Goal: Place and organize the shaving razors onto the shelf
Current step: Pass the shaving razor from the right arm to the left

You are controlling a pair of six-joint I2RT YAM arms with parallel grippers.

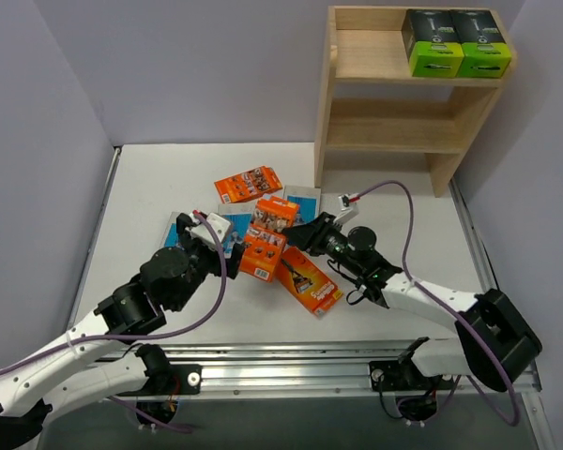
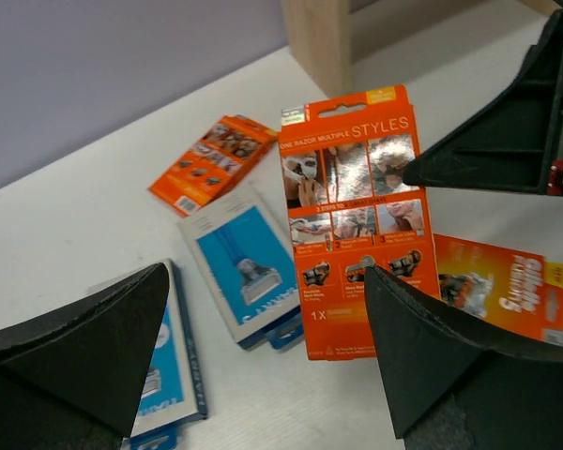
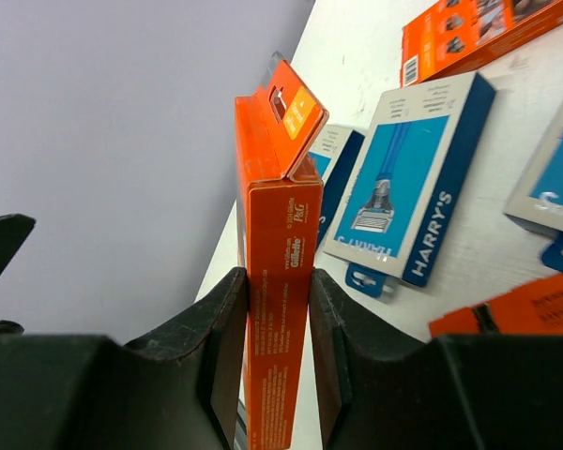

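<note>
My right gripper (image 1: 296,234) is shut on an orange razor pack (image 1: 267,237) and holds it upright on edge above the table; the right wrist view shows its narrow side (image 3: 280,234) clamped between both fingers (image 3: 216,347). My left gripper (image 1: 216,234) is open and empty just left of that pack, whose face shows in the middle of the left wrist view (image 2: 357,216). Two more orange packs (image 1: 249,184) (image 1: 310,281) and three light-blue cards (image 1: 302,202) (image 1: 235,234) (image 1: 181,230) lie flat. Two black boxes with green ends (image 1: 455,42) stand on the top tier of the wooden shelf (image 1: 357,56).
The shelf's lower tier (image 1: 385,131) shows bare wood. The shelf's left leg (image 2: 314,37) stands just beyond the packs. Purple walls close in the left, back and right. A metal rail (image 1: 291,361) runs along the table's near edge.
</note>
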